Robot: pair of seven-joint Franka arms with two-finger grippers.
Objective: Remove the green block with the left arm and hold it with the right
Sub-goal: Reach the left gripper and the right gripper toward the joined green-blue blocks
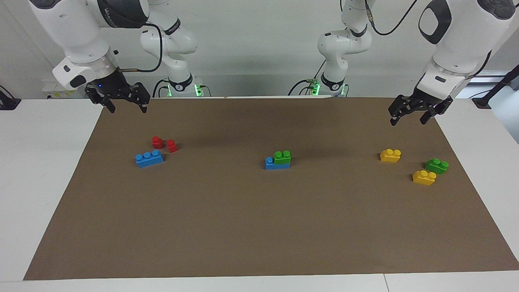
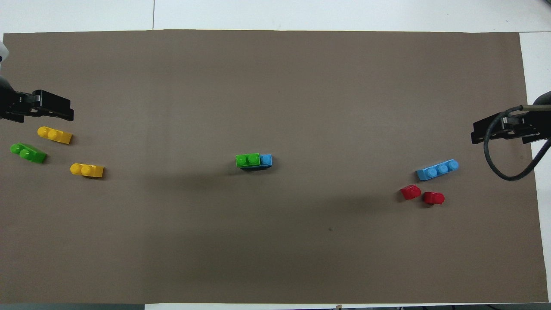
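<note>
The green block sits stacked on one end of a blue brick in the middle of the brown mat. My left gripper hangs open and empty above the mat's edge at the left arm's end, well away from the stack. My right gripper hangs open and empty above the mat's edge at the right arm's end. An identical green twin lies loose below the left gripper, beside two yellow bricks.
Two yellow bricks lie by the green twin. A loose blue three-stud brick and two small red blocks lie toward the right arm's end. The brown mat covers the white table.
</note>
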